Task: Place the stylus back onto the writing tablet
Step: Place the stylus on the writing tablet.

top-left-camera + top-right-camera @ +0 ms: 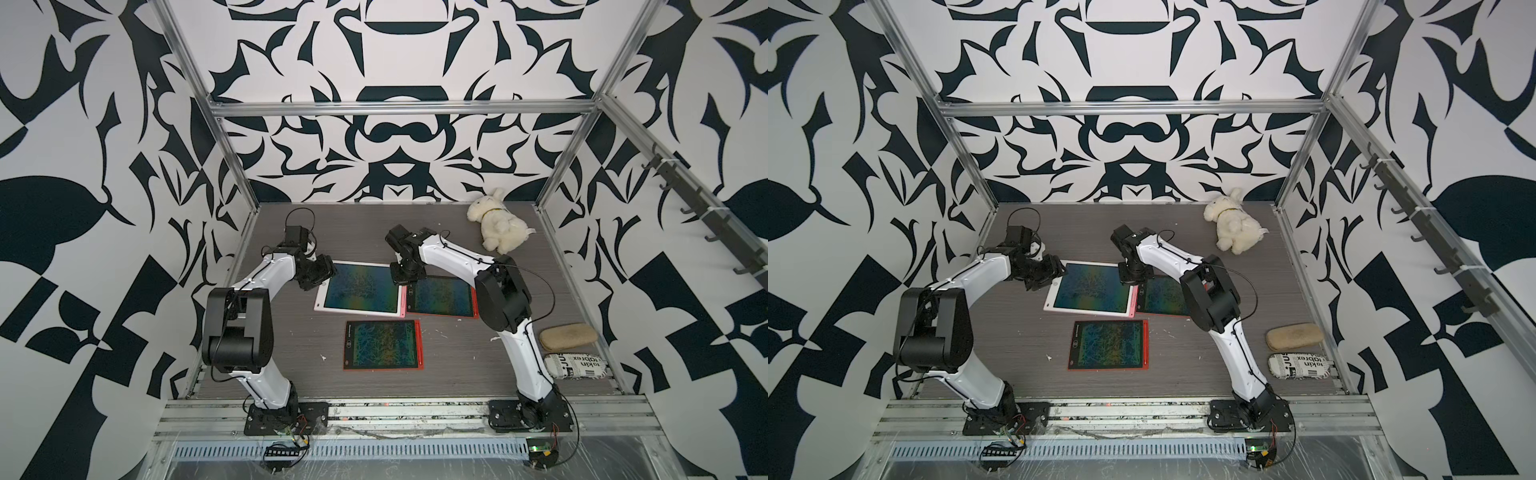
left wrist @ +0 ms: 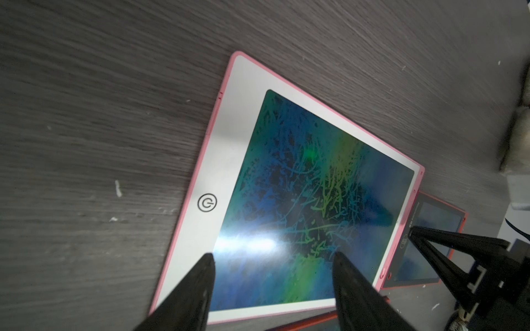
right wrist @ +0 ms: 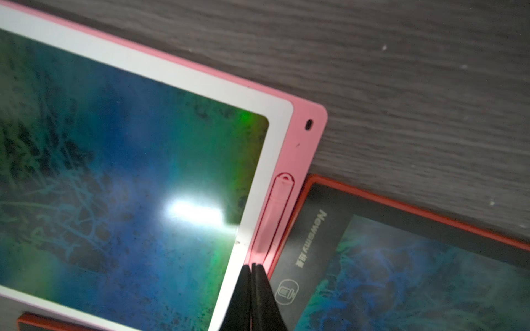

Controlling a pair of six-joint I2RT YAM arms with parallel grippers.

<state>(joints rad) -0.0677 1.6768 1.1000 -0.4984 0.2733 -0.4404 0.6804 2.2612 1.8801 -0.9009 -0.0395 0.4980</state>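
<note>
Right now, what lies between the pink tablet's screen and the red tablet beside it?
The pink stylus, lying in the edge slot of the pink tablet; the right wrist view shows it.

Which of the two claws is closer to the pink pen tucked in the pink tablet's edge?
Right. The right gripper, closed, has its tips near the middle of the pen. The left gripper, jaws apart, is over the opposite side of the tablet, near its power button.

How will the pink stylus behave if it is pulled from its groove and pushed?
The pink stylus looks slim and rounded, so it would probably roll. It looks like smooth hard plastic: likely stiff, light, slippery. It sits flush in the pink tablet, so it may resist lifting.
</note>
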